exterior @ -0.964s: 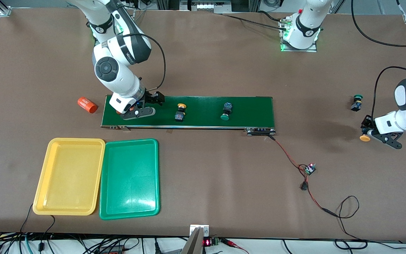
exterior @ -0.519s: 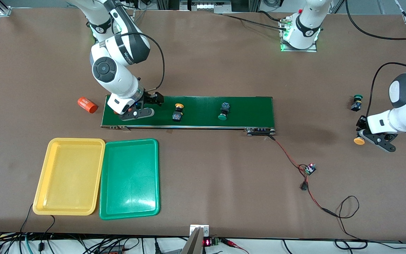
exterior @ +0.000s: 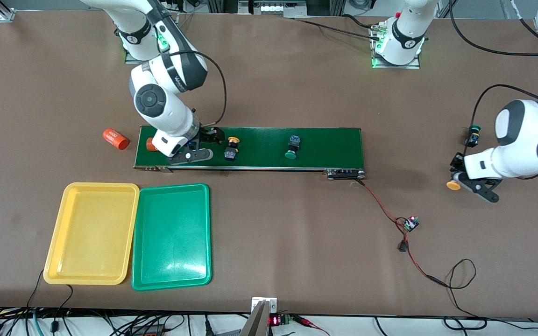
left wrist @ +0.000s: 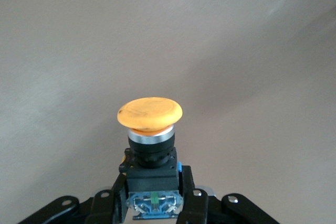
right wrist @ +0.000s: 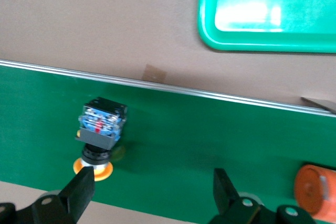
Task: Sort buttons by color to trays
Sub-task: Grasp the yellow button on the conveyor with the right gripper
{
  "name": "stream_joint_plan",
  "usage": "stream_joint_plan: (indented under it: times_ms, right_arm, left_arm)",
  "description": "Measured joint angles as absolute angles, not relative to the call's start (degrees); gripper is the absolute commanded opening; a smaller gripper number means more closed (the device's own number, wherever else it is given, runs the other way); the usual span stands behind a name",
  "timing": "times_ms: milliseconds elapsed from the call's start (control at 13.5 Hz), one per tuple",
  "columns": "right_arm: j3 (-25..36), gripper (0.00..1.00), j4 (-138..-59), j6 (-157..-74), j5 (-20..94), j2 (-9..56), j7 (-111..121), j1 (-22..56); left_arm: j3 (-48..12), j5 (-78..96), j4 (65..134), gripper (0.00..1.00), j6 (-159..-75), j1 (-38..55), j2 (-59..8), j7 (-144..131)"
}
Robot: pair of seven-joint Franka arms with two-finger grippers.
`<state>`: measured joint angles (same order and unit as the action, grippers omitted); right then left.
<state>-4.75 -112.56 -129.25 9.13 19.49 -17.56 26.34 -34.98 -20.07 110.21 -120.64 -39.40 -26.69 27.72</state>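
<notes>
My left gripper (exterior: 458,181) is shut on a yellow-capped button (left wrist: 150,114), gripped by its black-and-blue body over bare table past the conveyor belt's end. A green-capped button (exterior: 473,134) stands on the table close by. On the belt (exterior: 329,144) lie a yellow-capped button (exterior: 230,148) and a green-capped button (exterior: 292,147). My right gripper (exterior: 196,151) hangs open low over the belt, beside that yellow-capped button (right wrist: 101,129), with nothing between its fingers (right wrist: 80,192). The yellow tray (exterior: 91,228) and the green tray (exterior: 172,233) lie side by side, nearer to the front camera than the belt.
One orange cylinder (exterior: 115,138) lies on the table off the belt's end toward the right arm. Another orange cylinder (exterior: 151,145) lies on the belt by my right gripper. A red-and-black wire with a small circuit board (exterior: 410,223) runs from the belt's other end.
My left arm carried the yellow-capped button toward the belt. My right gripper shifted along the belt toward the other yellow-capped button. Both buttons on the belt drifted toward the right arm's end.
</notes>
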Motion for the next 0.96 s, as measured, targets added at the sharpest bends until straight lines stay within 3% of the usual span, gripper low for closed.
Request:
stream_joint_plan:
  times_ms: [741, 964]
  right_arm:
    - [-2.0, 1.00, -109.3, -129.0, 9.1, 23.7, -20.7, 28.6]
    - [-1.8, 1.00, -107.3, -124.5, 9.1, 23.8, -24.8, 28.7]
  left_arm:
    - [-35.1, -18.6, 111.6, 0.00, -120.3, -34.7, -25.8, 21.2]
    - [-35.2, -16.3, 113.4, 0.00, -120.1, -32.6, -24.2, 18.0]
